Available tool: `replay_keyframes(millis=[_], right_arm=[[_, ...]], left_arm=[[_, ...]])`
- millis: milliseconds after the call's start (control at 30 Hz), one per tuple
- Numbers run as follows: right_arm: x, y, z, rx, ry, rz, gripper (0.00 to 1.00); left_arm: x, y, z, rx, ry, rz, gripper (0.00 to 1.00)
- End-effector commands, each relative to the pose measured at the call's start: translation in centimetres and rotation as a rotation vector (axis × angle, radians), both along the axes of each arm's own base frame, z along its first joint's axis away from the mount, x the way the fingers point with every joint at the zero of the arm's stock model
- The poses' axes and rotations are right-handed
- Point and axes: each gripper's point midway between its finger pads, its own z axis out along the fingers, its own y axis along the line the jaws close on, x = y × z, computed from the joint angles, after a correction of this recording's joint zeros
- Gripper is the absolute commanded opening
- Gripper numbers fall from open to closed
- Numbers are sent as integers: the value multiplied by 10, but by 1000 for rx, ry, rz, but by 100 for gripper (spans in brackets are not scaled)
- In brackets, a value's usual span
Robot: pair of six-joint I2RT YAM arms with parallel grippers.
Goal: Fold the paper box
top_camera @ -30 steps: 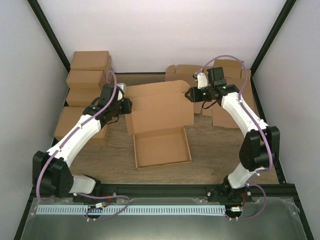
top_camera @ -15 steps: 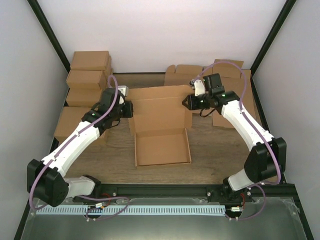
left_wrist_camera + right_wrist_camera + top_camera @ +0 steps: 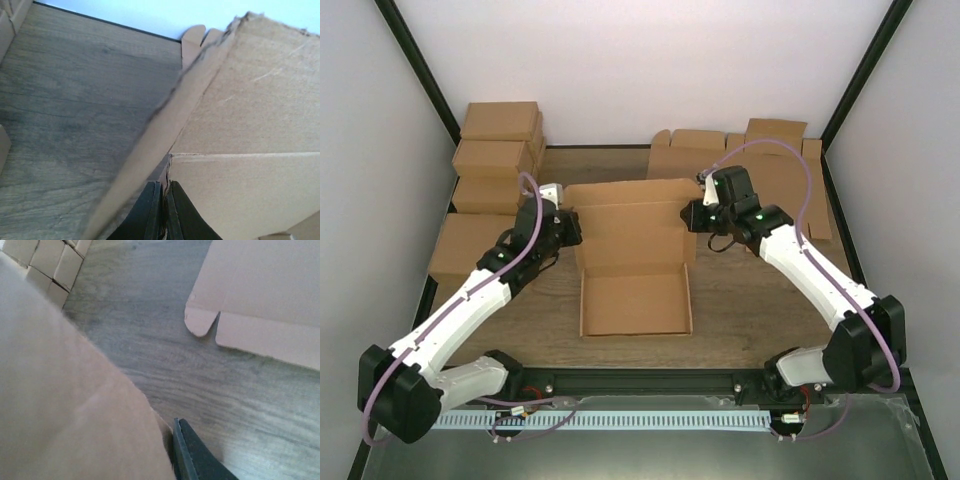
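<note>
The paper box [image 3: 635,305] lies in the middle of the table as a shallow open tray, with its hinged lid [image 3: 630,212] raised behind it. My left gripper [image 3: 571,228] is at the lid's left edge. In the left wrist view its fingers [image 3: 150,212] are shut on a thin cardboard flap of the box [image 3: 240,130]. My right gripper [image 3: 691,215] is at the lid's right edge. In the right wrist view one black finger [image 3: 192,455] presses against the box's cardboard [image 3: 65,405], which hides the other finger.
Several brown cartons [image 3: 500,150] are stacked at the back left; they also show in the right wrist view [image 3: 50,265]. Flat notched cardboard sheets [image 3: 770,175] lie at the back right, close behind the right arm, and one [image 3: 265,300] shows in the right wrist view. Another carton [image 3: 465,245] lies under the left arm.
Both grippers have moved toward the near edge, holding the lid's sides. The lid is still raised behind the tray, and the whole box has shifted slightly left.
</note>
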Motion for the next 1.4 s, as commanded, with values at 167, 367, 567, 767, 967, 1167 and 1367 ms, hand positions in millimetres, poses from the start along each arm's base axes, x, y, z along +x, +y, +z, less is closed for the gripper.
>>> replay_keyframes(millis=[167,367,567,767,967,1167,1367], right_arm=[[25,23,58,91,-247,-52,8],[57,5,76,73,-463,-194,6],[70,0,59,101,-511,-279,13],[52,-1,24,111,-447,-247,19],[32,1,20,86,-373,-204,34],[14,-11,15,18,-266,-209,44],[3,-15,16,-30,-195,-186,42]], left_arm=[[23,-9,55,-77,-214,39,4],[40,-8,70,-112,-358,81,4],[44,-8,38,-159,-390,108,4],[35,-13,-1,-143,-322,61,4],[24,-12,-2,-125,-298,35,4],[20,-17,-6,-89,-259,9,4],[19,-24,0,-31,-262,-16,4]])
